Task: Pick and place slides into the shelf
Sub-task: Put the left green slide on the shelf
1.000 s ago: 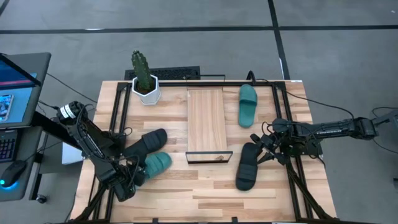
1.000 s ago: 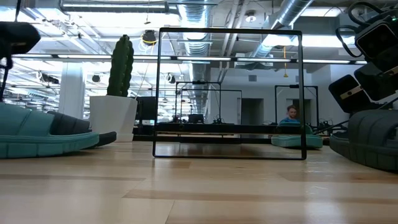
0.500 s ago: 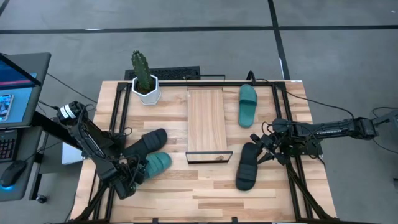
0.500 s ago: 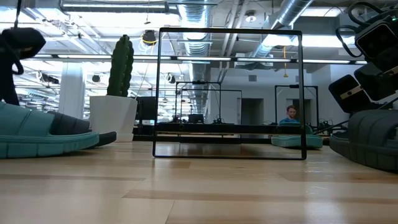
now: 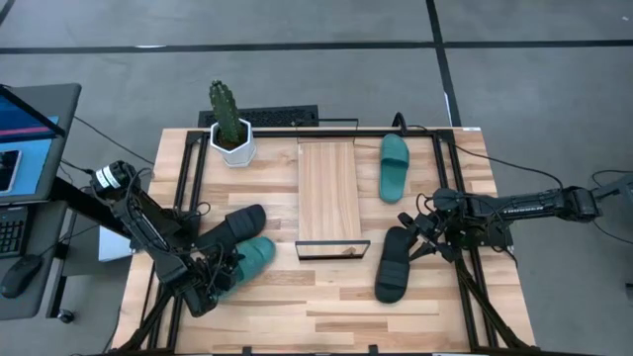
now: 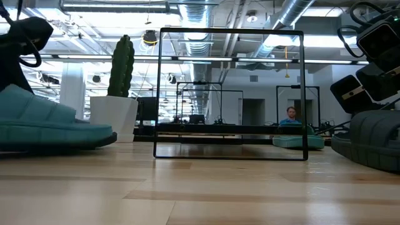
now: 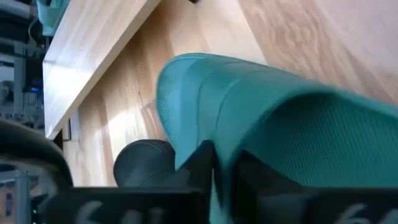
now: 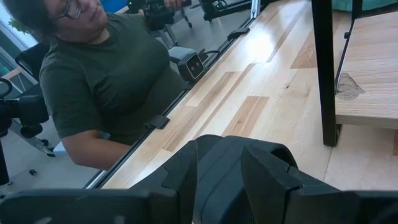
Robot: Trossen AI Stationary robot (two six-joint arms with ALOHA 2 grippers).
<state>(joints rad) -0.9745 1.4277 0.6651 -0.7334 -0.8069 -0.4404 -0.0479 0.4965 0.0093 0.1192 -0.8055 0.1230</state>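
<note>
Slides sit scattered round the shelf [image 5: 327, 193] — the left gripper [image 5: 220, 278] clenched on a teal slide [image 5: 247, 259] at the table's near-left, the right gripper [image 5: 413, 240] hovering by a black slide [image 5: 394, 265].

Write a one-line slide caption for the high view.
Left gripper clamps teal-green rubber slide; right gripper hovers by black rubber slide beside light-wood shelf.

Shelf [image 5: 327, 188]: light-wood plank in black wire frame, lying mid-table, reaching toward far edge. Teal slide [image 5: 247, 258] sitting near left front corner, black slide [image 5: 232, 224] touching it. Second teal slide [image 5: 394, 166] lying right of shelf. Second black slide [image 5: 393, 264] lying toward right edge.
</note>
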